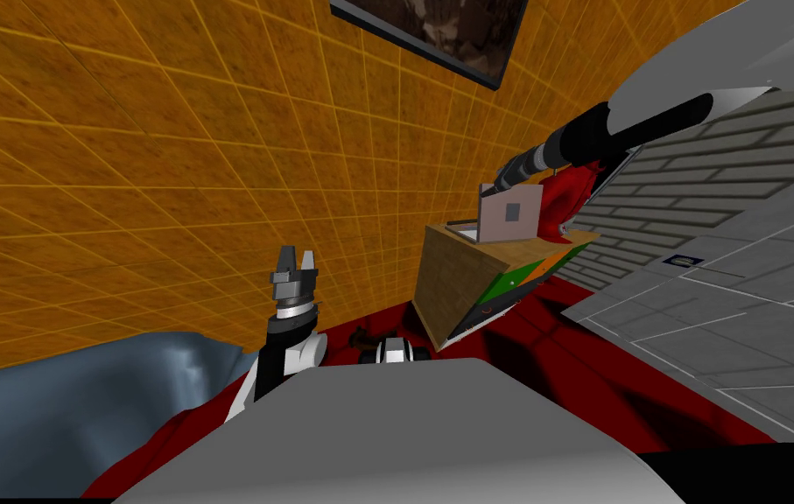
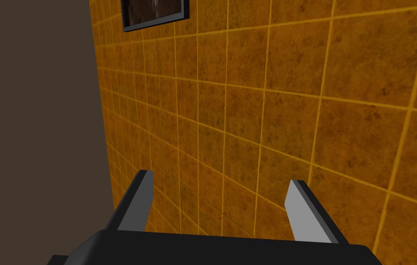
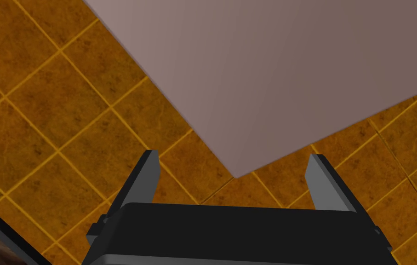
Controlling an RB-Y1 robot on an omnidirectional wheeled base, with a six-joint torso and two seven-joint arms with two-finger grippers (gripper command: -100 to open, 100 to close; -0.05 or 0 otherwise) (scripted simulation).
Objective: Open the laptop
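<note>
Laptop point(image 1: 511, 215): set on the wooden surface point(image 1: 526, 250) near the orange tiled wall point(image 1: 123, 131); its lid is raised close to upright, and the pinkish-grey back with a small dark square is turned toward the head camera.
Right gripper point(image 3: 235, 156): held at the top corner of the raised lid, at the end of the right arm, which is stretched out from the upper right of the head view.
Right fingers point(image 3: 150, 177): spread apart; a corner of the lid's flat pinkish-grey panel is seen reaching in between them, and contact with either finger cannot be told.
Left gripper point(image 2: 219, 177): held upright just ahead of the chest, well apart from the laptop and to its left.
Left fingers point(image 2: 308, 211): spread apart.
Surface detail: wood grain is shown on the top and one side; green and orange panels point(image 1: 522, 276) are seen on another face.
Red shape point(image 1: 572, 197): placed just to the right of the laptop; what it is cannot be told.
Floor: a red rug point(image 1: 622, 376) is laid under the surface; grey tiles point(image 1: 736, 332) are seen to the right.
Wall: a framed picture point(image 1: 439, 31) is hung high on the orange tiles.
</note>
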